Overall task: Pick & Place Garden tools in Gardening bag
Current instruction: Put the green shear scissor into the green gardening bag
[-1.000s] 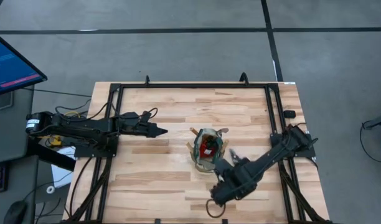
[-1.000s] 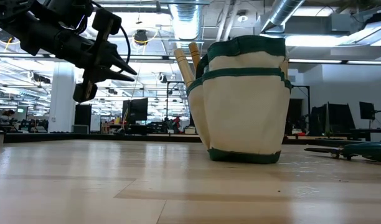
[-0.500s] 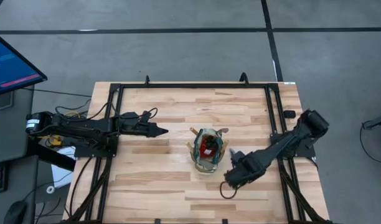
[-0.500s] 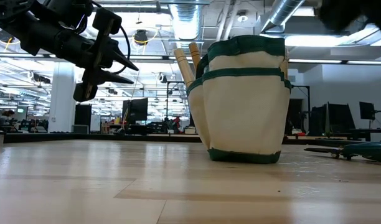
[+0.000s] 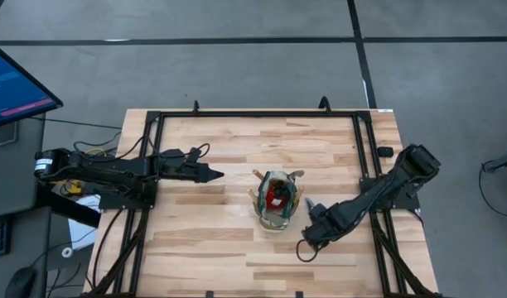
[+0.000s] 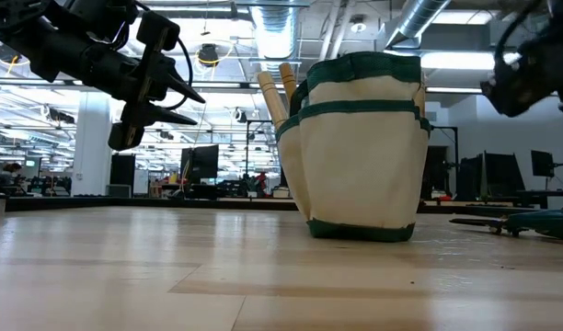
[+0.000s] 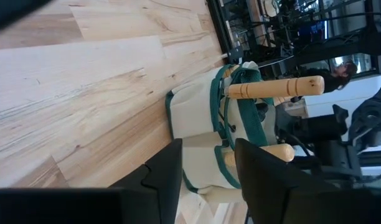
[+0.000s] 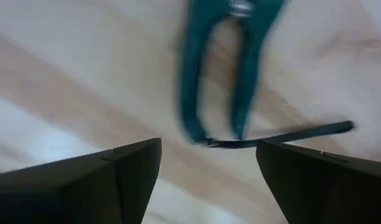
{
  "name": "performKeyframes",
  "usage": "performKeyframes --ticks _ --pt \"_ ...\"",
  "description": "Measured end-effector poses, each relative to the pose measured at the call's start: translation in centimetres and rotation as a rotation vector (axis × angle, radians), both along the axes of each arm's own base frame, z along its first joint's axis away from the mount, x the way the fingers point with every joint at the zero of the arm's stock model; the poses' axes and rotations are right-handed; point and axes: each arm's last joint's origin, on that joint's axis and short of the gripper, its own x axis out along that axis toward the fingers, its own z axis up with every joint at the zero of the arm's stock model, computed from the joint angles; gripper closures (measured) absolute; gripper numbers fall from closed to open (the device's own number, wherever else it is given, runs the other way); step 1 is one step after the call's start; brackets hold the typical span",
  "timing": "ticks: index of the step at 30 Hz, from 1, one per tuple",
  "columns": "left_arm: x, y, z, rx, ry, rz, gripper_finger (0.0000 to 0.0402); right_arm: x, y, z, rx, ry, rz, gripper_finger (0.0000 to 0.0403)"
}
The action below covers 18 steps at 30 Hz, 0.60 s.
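Pale wood table [image 5: 204, 240] in a black frame, with an open hall of desks and ducts behind it in the low view. Near the table's middle stands the bag [image 5: 274, 217], upright, green-trimmed. Two wooden tool handles [image 6: 274, 92] stick out of its side, and something red [image 5: 276, 195] shows inside from above.

Left gripper [image 5: 214, 174] hangs above the table well to one side of the bag, pointing at it. Its fingers stand a little apart with nothing between them, and the wrist view looks through that gap at the bag. This arm looks to be waiting.

Right gripper [image 5: 308, 238] is just on the bag's other side, raised off the table in the low view [image 6: 530, 74], fingers spread wide and empty. It is by far the nearer arm to the one tool left out, the shears [image 8: 221, 68]. They lie flat on the wood [image 6: 516, 222] just ahead of and below this gripper. In its wrist view the two teal handles run lengthwise away from the gripper. The handle ends, joined by a thin dark strap [image 8: 290, 132], are nearest, and the pivot is farthest. The open fingers [image 8: 125, 168] sit to either side of that axis, so a descent forward onto the handles would close across both at once. The bag mouth then lies close by.
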Motion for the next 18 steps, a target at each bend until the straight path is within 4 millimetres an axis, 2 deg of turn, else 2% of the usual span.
performKeyframes --ticks 9,18 --pt "0.0 0.0 0.0 0.001 0.000 0.006 0.0256 -1.1 -0.9 0.4 0.004 -0.013 0.037 0.0147" --pt "0.0 0.0 0.0 -0.006 0.000 0.008 0.0256 -2.1 -3.5 -2.2 0.064 -0.042 0.014 0.0147"
